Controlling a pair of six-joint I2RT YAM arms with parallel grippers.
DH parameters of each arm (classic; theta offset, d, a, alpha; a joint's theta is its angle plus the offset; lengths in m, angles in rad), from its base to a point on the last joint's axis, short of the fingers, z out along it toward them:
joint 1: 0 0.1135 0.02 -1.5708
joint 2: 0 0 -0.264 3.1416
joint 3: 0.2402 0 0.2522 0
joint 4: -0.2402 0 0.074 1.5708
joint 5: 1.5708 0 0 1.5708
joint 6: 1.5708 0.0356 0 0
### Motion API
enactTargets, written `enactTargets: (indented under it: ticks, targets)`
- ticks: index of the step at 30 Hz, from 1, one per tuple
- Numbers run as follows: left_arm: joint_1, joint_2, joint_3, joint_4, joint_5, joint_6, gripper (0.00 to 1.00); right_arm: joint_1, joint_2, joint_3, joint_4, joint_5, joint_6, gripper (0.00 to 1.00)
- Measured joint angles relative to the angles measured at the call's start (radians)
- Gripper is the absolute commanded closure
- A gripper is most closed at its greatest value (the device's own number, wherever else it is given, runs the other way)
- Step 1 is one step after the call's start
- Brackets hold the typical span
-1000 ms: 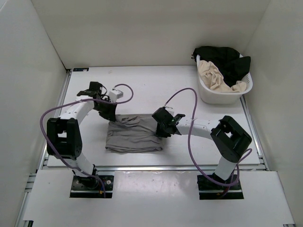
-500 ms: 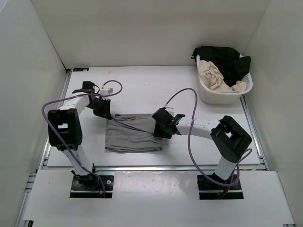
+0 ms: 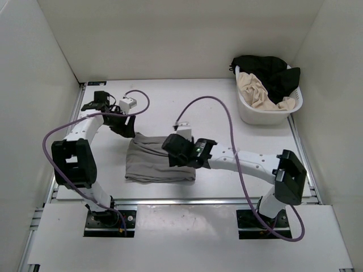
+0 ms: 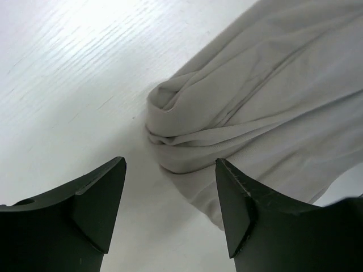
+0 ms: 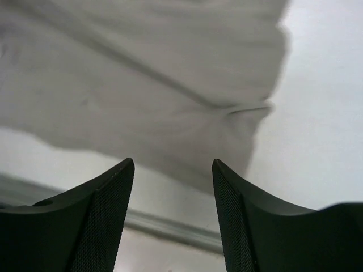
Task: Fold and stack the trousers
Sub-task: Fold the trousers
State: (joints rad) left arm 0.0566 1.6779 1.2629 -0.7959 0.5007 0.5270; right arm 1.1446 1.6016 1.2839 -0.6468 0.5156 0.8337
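trousers (image 3: pixel 156 161): grey folded bundle flat on worktop (image 3: pixel 187 102); well left of basket (image 3: pixel 266 116), nearer the arms
left pincer (image 4: pixel 170 164): jaws apart, empty; at bundle's back-left corner
right pincer (image 5: pixel 173 164): jaws apart, empty; over basket-side edge
step: probably between folds
next: regrip an edge, fold again

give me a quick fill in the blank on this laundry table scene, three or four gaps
1. The folded trousers lying on the table are ___ in colour.
2. The left gripper and the right gripper both stand ___, with nothing between their fingers.
3. The white basket holding the beige garment and the black garment sits at the table's far ___ corner.

Missing words: grey; open; right
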Motion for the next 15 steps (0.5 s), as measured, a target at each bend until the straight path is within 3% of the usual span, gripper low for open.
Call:
enactTargets:
  ticks: [6,11,13,14,15]
  targets:
    - [-0.021,0.095,0.0,-0.014,0.024,0.074,0.22,0.108,0.245,0.171,0.01,-0.065,-0.029,0.33]
    - [-0.022,0.182,0.002,-0.018,0.026,0.087,0.33,0.106,0.429,0.209,0.015,-0.084,-0.03,0.36]
    - [-0.027,0.191,0.002,-0.019,0.029,0.086,0.53,0.103,0.442,0.209,0.018,-0.082,-0.026,0.47]
    - [-0.029,0.193,0.002,-0.018,0.03,0.08,0.64,0.102,0.439,0.209,0.019,-0.082,-0.023,0.57]
    - [-0.031,0.195,0.002,-0.014,0.032,0.076,0.74,0.1,0.438,0.209,0.023,-0.084,-0.01,0.79]
